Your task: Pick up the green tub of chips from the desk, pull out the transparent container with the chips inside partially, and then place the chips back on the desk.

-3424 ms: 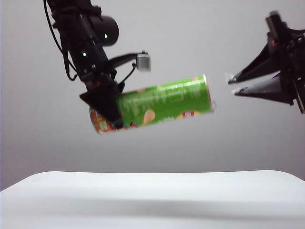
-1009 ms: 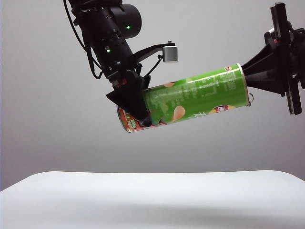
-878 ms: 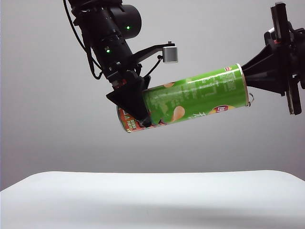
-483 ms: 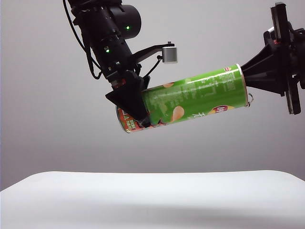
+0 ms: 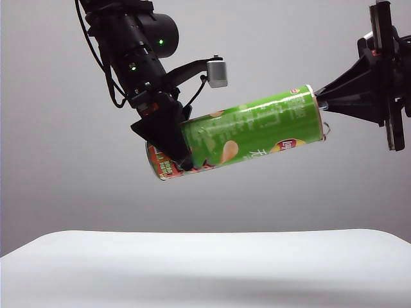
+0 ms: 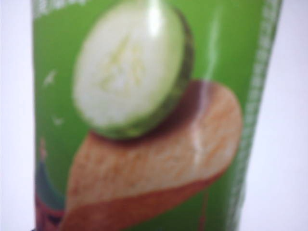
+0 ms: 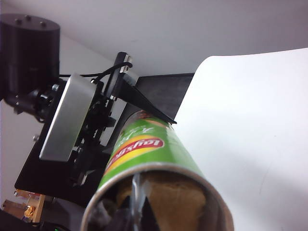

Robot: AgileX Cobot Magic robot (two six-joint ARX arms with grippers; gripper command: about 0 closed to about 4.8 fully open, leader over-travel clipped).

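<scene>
Left arm: reaches down from the upper left of the exterior view; the left gripper clamps the green tub of chips near its red end.
Tub: held in the air well above the desk, tilted, open silver-rimmed end higher and turned toward the right arm.
Right arm: comes in level from the right edge; the right gripper has its jaws pinched together at the tub's open mouth.
Hard to see: the left wrist view is filled by the blurred tub label. In the right wrist view the chips show inside the rim; the transparent container cannot be made out, nor what the right fingertips pinch.
</scene>
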